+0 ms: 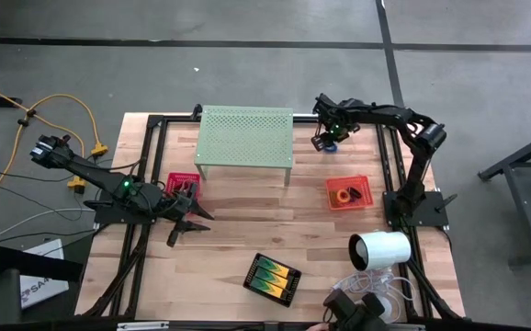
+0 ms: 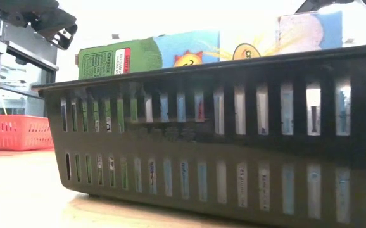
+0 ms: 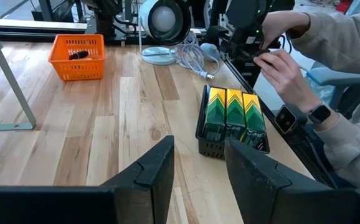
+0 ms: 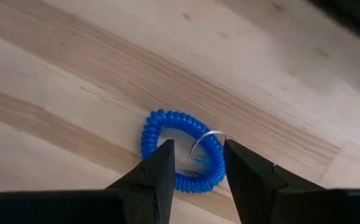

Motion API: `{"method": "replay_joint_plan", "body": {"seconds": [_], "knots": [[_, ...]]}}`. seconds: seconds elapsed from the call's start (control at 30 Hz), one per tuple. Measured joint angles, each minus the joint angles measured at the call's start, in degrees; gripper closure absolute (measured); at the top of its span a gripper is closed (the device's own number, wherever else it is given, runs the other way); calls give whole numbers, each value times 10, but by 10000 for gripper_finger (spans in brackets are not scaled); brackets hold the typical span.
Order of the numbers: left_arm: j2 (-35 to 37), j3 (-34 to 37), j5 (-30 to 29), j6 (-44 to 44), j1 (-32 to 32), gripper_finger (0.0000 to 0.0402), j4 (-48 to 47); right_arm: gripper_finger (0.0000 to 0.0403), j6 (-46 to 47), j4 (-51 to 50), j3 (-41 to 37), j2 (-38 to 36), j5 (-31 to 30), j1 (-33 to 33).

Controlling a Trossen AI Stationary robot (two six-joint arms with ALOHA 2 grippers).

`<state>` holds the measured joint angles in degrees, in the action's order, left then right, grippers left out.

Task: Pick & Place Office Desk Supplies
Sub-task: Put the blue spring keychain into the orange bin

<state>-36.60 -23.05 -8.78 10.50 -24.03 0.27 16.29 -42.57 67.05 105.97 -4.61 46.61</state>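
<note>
1. The right gripper hangs over the far right of the surface, just right of the pale green stand. Its jaws are spread and grip nothing.
2. Directly below it lies a blue coil ring carrying a small metal key ring. It rests flat on the wood, with one side of the coil between the two fingertips.
3. The step in hand looks like the approach to picking up this ring.
4. The next move probably calls for a straight descent until the fingertips straddle the coil's band, then a firm closing. The band is thin and springy and could slip out.
5. A likely drop place is the orange tray, nearer on the right side, which already holds something small.
6. The left gripper waits at the left, beside the red tray, its jaws released and empty.
7. The black tray of yellow-and-green packs sits near the front edge.
</note>
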Motion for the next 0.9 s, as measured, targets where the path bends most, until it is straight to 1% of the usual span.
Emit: {"method": "replay_joint_plan", "body": {"seconds": [0.2, 0.67, 0.77, 0.9], "knots": [[0, 0, 0, 0, 0, 266, 0, 277, 0, 1, 0, 29, 2, 0], [0, 0, 1, 0, 0, 266, 0, 278, 2, 0, 0, 28, 2, 0], [0, 0, 1, 0, 0, 266, 0, 290, 3, -1, 0, 28, 3, 0], [0, 0, 3, 0, 0, 266, 0, 320, 3, -3, 0, 28, 3, 0]]}}
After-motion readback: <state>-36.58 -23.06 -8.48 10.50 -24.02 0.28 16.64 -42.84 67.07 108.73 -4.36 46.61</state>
